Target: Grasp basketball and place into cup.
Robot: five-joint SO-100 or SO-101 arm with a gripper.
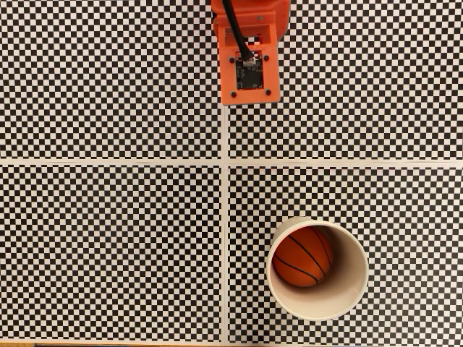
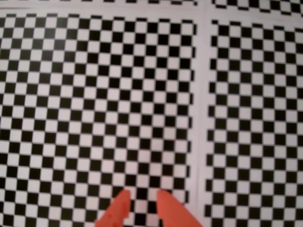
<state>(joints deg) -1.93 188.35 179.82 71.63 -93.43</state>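
Basketball (image 1: 303, 256): inside cup (image 1: 349, 289), well clear of pincer; likely light, grippy; grasp across middle
Pincer (image 2: 142, 197): narrow gap, holding nothing

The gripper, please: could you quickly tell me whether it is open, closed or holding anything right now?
Gripper: slightly open in the wrist view, holding nothing, above the checkered mat. The basketball lies inside the cup.

A robotics test bench — checkerboard calibration sheets (image 1: 108, 87) (white-bordered).
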